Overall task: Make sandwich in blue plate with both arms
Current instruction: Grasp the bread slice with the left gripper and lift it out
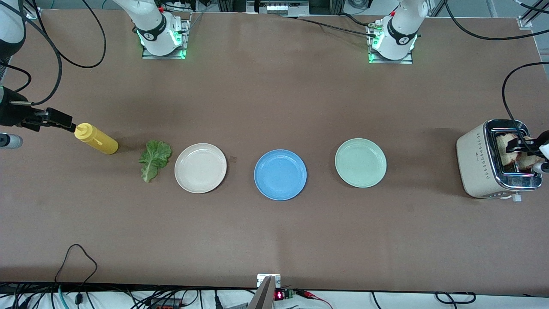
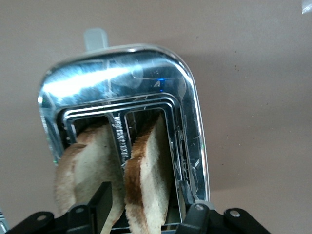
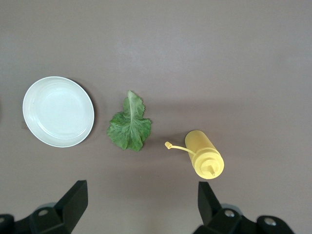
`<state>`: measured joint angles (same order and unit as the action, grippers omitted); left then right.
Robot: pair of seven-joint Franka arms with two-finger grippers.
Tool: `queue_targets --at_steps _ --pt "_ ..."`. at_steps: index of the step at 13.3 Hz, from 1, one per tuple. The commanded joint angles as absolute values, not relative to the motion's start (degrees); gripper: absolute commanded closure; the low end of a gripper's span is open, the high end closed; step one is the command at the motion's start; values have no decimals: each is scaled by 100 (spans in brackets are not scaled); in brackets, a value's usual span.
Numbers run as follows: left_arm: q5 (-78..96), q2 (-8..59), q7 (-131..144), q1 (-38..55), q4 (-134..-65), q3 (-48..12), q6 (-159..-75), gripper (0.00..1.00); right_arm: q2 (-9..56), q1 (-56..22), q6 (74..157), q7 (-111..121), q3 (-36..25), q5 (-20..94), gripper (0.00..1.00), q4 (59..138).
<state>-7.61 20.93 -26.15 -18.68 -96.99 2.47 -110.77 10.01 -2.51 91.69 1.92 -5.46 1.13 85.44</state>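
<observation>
Two toasted bread slices point(image 1: 508, 154) stand upright in the slots of a cream toaster point(image 1: 476, 163) at the left arm's end of the table. My left gripper point(image 1: 521, 148) is down over the toaster. In the left wrist view its open gripper point(image 2: 144, 204) straddles one slice point(image 2: 151, 170), with a small gap on each side, and the second slice point(image 2: 85, 161) stands beside it. The blue plate point(image 1: 280, 174) lies empty mid-table. A green lettuce leaf point(image 1: 154, 159) lies flat toward the right arm's end. My right gripper point(image 1: 64, 122) hangs open and empty by the yellow bottle point(image 1: 96, 139).
A cream-white plate point(image 1: 200, 168) lies between the lettuce and the blue plate, and a mint-green plate point(image 1: 360, 162) between the blue plate and the toaster. The right wrist view looks down on the cream plate point(image 3: 58, 111), lettuce point(image 3: 129, 126) and bottle point(image 3: 204, 156).
</observation>
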Motion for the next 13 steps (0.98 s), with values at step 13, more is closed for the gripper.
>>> queue_targets --at_steps 13 --pt "-756 1740 -2681 -1995 -8185 -324 -9082 95 958 -220 9141 141 -545 141 0 8569"
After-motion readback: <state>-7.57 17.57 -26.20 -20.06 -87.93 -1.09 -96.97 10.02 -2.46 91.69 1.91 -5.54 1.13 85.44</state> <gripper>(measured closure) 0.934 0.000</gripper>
